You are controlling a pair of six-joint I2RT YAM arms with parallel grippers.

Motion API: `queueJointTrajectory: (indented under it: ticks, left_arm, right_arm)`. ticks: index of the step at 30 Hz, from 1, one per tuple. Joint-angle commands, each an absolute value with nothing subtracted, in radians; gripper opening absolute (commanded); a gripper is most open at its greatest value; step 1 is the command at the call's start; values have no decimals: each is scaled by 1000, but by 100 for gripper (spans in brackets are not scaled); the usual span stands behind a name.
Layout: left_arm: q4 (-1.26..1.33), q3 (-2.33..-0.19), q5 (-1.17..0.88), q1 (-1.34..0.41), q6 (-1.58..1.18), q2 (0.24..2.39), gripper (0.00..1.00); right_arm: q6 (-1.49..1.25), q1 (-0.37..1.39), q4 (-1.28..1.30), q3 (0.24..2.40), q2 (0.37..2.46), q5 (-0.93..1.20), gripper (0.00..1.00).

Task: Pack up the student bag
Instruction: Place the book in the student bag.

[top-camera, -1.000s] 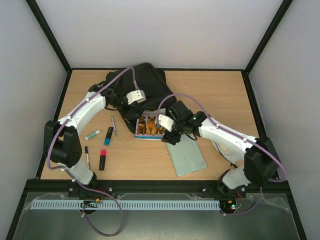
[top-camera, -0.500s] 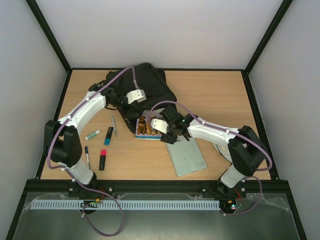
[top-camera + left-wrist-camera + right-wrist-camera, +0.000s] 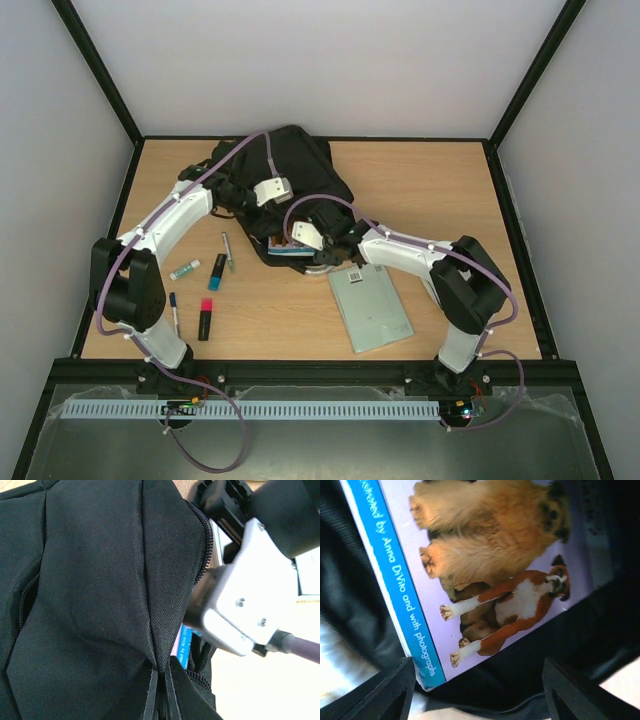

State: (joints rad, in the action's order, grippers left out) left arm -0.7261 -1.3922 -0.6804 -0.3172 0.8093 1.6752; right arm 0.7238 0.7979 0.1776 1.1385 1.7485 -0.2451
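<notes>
Pale walls [image 3: 320,60], black frame [image 3: 100,70]. Wood table [image 3: 450,190]; student bag [image 3: 300,165] at its back (left of centre). Left end effector [image 3: 161,690] pinches bag fabric. Right end effector [image 3: 476,680] spread wide, unclamped, over dog book [image 3: 485,570].
</notes>
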Motion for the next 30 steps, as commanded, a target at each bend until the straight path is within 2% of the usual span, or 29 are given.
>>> queueJointTrajectory:
  ticks: [1, 11, 15, 19, 24, 27, 30]
  left_arm:
    - [-725, -1417, -784, -317, 853, 1666, 2]
    - [-742, -1426, -776, -318, 868, 1662, 2]
    - [-744, -1427, -771, -317, 868, 1661, 2]
    - [-745, -1428, -774, -318, 867, 1661, 2]
    - [-763, -1424, -790, -316, 887, 1658, 2]
    - [-796, -1423, -806, -317, 923, 1655, 2]
    - [-830, -1432, -816, -315, 950, 1656, 2]
  right_arm:
    - [772, 782, 83, 1197, 1793, -339, 70]
    - [830, 746, -40, 1221, 1874, -429, 69]
    - [794, 742, 73, 1238, 1835, -314, 68]
    - [808, 742, 269, 1231, 1771, -115, 61]
    - [815, 742, 313, 1202, 1744, -67, 43]
    - [820, 742, 285, 1198, 1755, -96, 39]
    - [830, 743, 275, 1206, 1762, -86, 39]
